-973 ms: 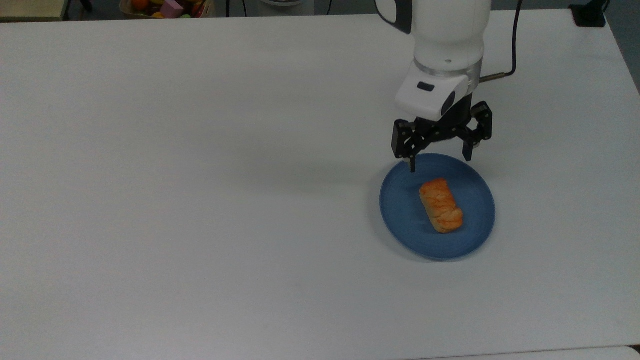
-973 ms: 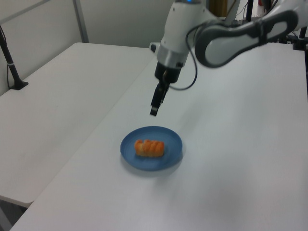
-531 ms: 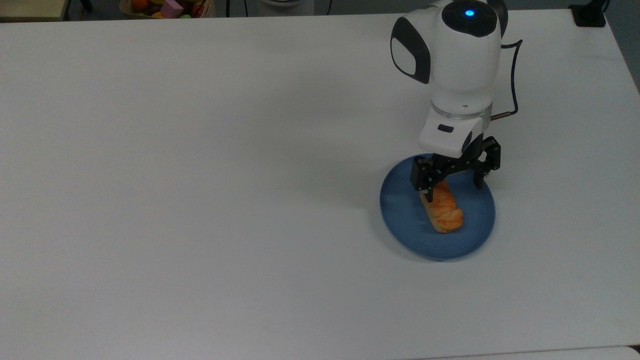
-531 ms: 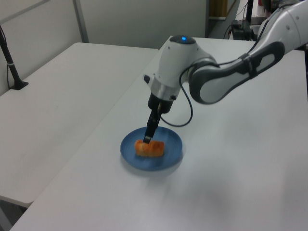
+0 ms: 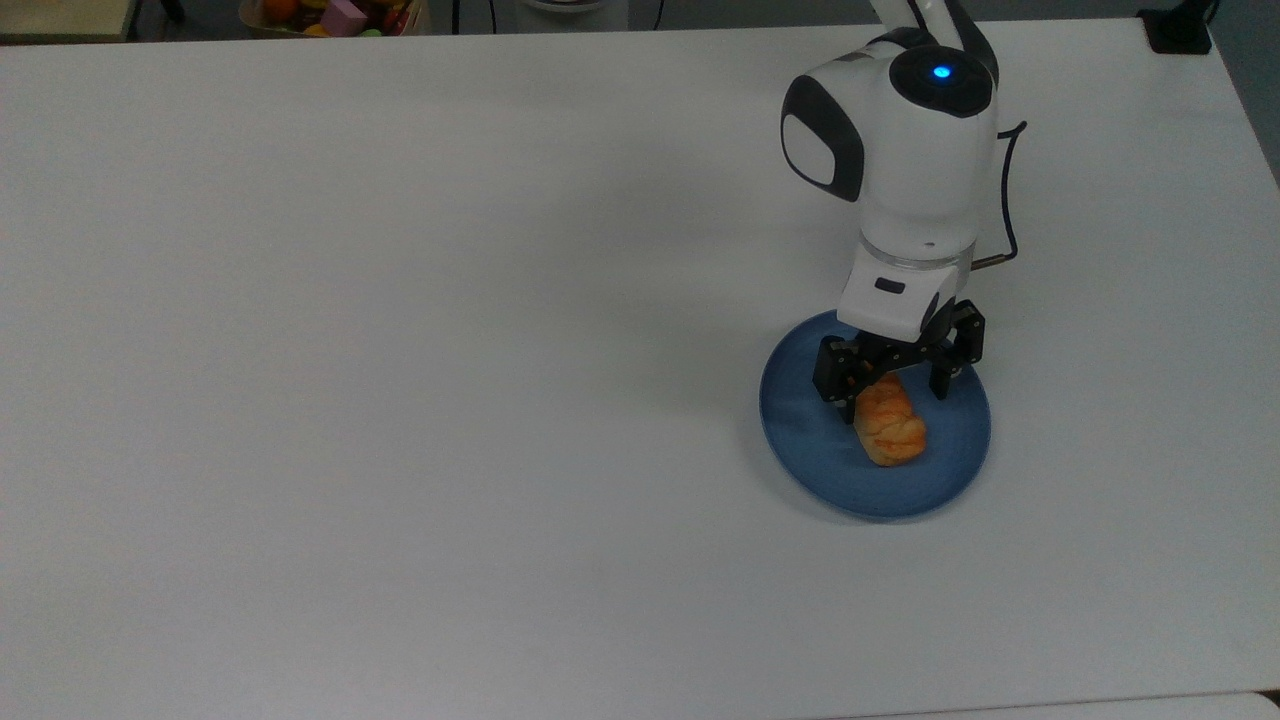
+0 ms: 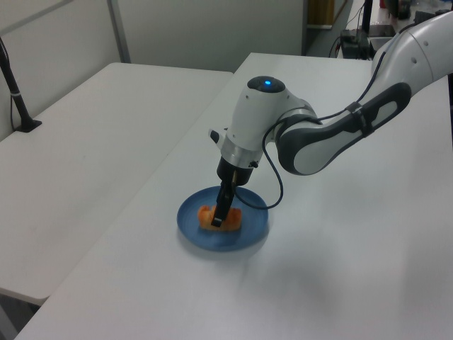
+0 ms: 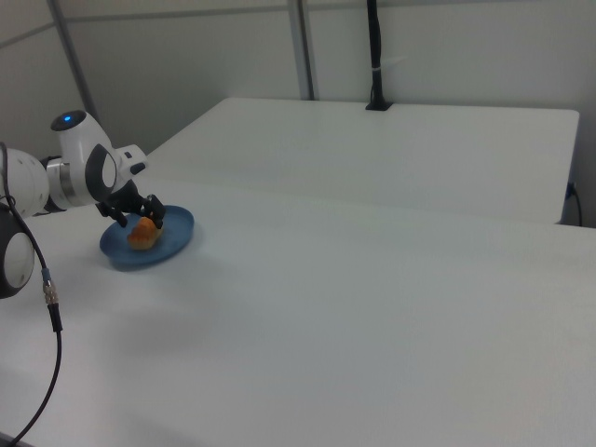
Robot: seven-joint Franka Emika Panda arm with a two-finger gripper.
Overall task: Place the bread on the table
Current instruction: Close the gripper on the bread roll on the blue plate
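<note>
Seen from the top view, the bread [image 5: 889, 428] lies on the blue plate [image 5: 808, 440], its long axis running from upper left to lower right, and the plate sits flat on the white table [image 5: 400, 350] toward the top view's right. The gripper [image 5: 894, 392] is down over the upper end of the bun, pointing at the plate. Its two black fingers stand spread apart, one at the bun's upper left corner and the other off to the top view's right above bare plate, so the claw is wide open and holds nothing. Whether the nearer finger touches the crust cannot be told. The white wrist rises above it with a blue light on its top, and a thin black cable loops off the wrist's right side. Beyond the table's far edge a box of colourful toys [image 5: 335, 14] peeks in.

Next, the left view shows the arm [image 6: 333, 131] reaching in from the upper right, bending down to the plate [image 6: 249, 230]. The gripper [image 6: 219, 219] hangs in front of the bread [image 6: 231, 221], its dark fingers crossing the bun's middle. A second white table stands to the left view's left.

Lastly, the right view has the plate [image 7: 177, 233] near the table's left side, with the bread [image 7: 142, 235] on it and the gripper [image 7: 139, 220] splayed over the bun from above.
</note>
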